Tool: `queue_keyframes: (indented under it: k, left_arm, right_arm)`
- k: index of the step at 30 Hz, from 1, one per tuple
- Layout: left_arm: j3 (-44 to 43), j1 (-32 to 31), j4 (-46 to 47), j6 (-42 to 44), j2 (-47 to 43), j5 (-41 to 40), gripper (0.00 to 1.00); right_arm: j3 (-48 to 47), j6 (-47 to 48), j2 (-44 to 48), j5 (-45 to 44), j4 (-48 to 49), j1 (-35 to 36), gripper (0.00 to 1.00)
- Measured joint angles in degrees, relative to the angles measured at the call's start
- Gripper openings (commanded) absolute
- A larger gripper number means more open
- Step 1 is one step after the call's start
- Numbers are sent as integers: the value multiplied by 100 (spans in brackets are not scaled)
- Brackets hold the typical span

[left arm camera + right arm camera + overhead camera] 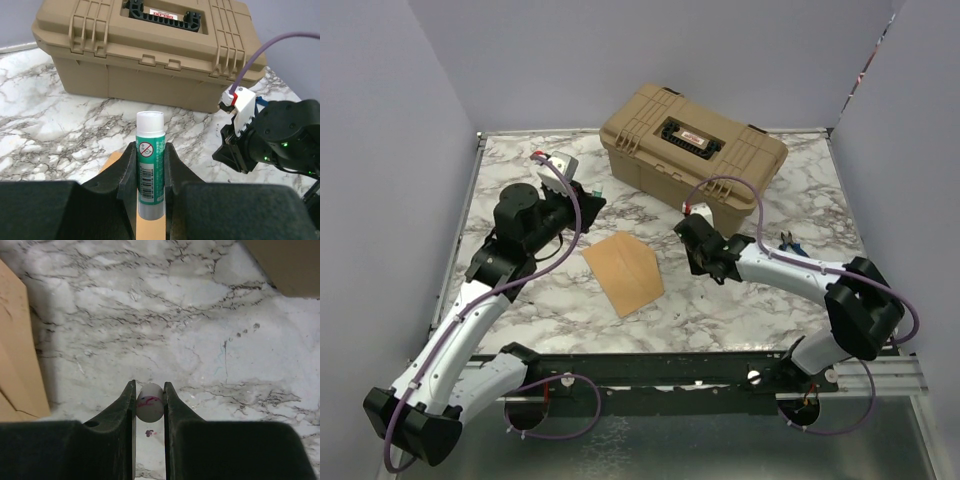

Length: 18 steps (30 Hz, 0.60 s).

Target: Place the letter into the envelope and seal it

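Observation:
The orange-brown envelope (623, 272) lies flat on the marble table between the arms. A strip of it shows under the left fingers (150, 227) and at the left edge of the right wrist view (15, 365). The letter is not in view. My left gripper (588, 200) hovers above the envelope's far end, shut (150, 150) on a green and white glue stick (150, 155). My right gripper (696, 256) is right of the envelope, low over bare marble, shut (149, 390) on a small white cap (149, 402) with pink marks.
A tan hard case (692, 145) stands closed at the back of the table, also seen in the left wrist view (150, 50). Blue-handled pliers (790, 243) lie at the right. Grey walls enclose the table on three sides.

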<state>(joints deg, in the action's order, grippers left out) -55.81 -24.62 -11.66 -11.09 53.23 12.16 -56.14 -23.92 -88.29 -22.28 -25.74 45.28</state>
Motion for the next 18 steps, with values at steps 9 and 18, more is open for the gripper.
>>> queue_keyframes:
  k: [9, 18]
  left_arm:
    - [66, 0, 44, -439, -302, -24, 0]
    - [142, 0, 81, -695, -337, -114, 0]
  right_arm:
    - [723, -7, 157, -79, 960, -225, 0]
    - [896, -122, -39, 168, 1121, -278, 1]
